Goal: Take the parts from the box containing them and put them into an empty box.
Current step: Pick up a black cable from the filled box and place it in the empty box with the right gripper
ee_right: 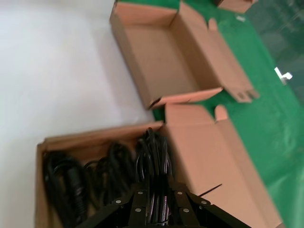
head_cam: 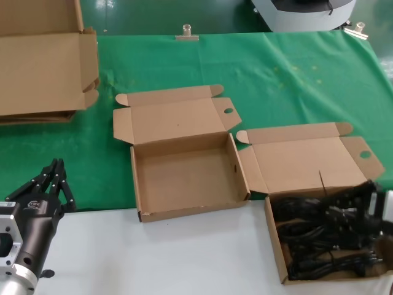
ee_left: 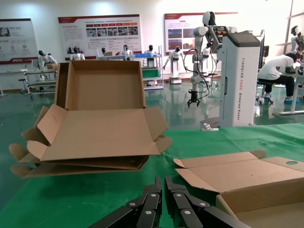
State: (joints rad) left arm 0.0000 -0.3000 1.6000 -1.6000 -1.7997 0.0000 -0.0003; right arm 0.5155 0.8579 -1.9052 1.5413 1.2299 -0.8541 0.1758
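Power cords (head_cam: 325, 236) gripped by the right claw (ee_right: 154, 209) inside the full box (head_cam: 277, 246)

Black coiled cords are seen bundled in the full box at 4 o'clock on the desk (head_cam: 153, 258); the right claw is closed on one bundle, whose long axis runs straight ahead from the fingers; the empty box (head_cam: 184, 175), lid open, lies touching the full one at its 10 o'clock, so a lift and a carry that way are judged to be called for; the right arm is much the nearer; the left claw (ee_left: 161, 202) is parked at 8 o'clock, fingers together, holding nothing; "TIANQIN ADD2" can probably be read on a white cabinet (ee_left: 240, 78).
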